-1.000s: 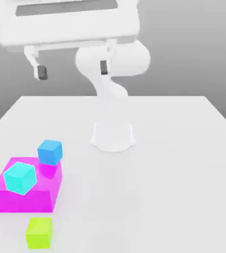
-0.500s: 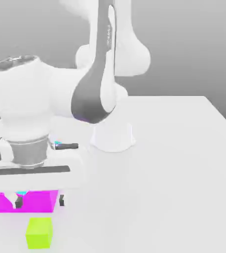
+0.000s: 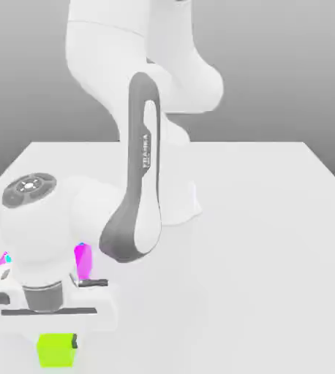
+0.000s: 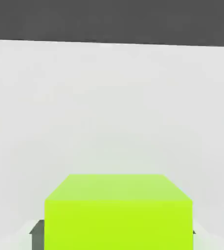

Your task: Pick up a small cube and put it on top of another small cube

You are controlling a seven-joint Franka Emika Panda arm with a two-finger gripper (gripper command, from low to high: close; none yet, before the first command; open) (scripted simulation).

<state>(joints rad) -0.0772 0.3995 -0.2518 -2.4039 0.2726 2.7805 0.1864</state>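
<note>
Lime-green, the small cube (image 3: 57, 349) sits near the front edge of the white table (image 3: 258, 241), toward the corner at the exterior view's left. The robot's hand has it directly underneath: the gripper (image 3: 56, 343) is clamped on the cube, its dark fingertips (image 4: 36, 228) pressing against opposite sides, as the hand view shows. Behind the hand, slivers of a magenta block (image 3: 83, 257) peek out beside the wrist, with a speck of cyan next to it. The white arm (image 3: 137, 182) bends down from its base at the table's middle.
</note>
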